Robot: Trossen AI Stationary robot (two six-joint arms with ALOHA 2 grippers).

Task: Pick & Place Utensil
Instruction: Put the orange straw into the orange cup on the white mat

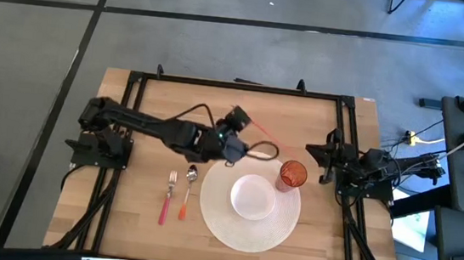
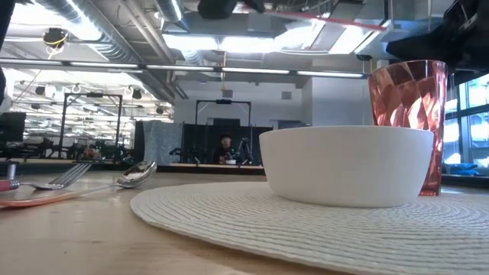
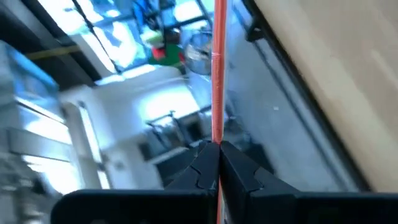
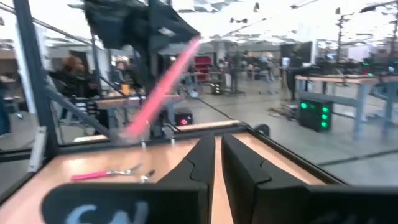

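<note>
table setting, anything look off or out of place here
Mostly tidy: the fork and spoon lie side by side left of the round placemat, with the white bowl and pink cup on it. The one odd piece is a pink straw held up in the air by the left claw, not yet laid down.

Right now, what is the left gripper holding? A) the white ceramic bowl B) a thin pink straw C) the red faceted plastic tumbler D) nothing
B: the left gripper is shut on the thin pink straw, lifted clear of the wooden table; the white ceramic bowl and red faceted plastic tumbler sit on the round white woven placemat.
</note>
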